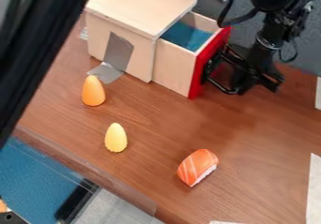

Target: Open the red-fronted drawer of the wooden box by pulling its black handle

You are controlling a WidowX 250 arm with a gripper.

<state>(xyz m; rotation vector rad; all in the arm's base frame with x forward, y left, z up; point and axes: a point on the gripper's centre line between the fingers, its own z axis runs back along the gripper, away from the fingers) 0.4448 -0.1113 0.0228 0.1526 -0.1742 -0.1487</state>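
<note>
One wooden box (134,10) with one drawer (175,69); before the box, one orange egg shape (93,92), one yellow egg shape (115,138), one sushi piece (197,166).

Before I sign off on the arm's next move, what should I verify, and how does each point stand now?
- Gripper at the drawer's red front: ok, beside its outer face.
- Firm contact between them: cannot tell.
- Drawer fully shut: not ok, it stands partly out of the wooden box.
- Gray tape from box to table: ok, in place.
- Orange piece, yellow piece and salmon sushi apart from the drawer: ok, all on the table.
</note>
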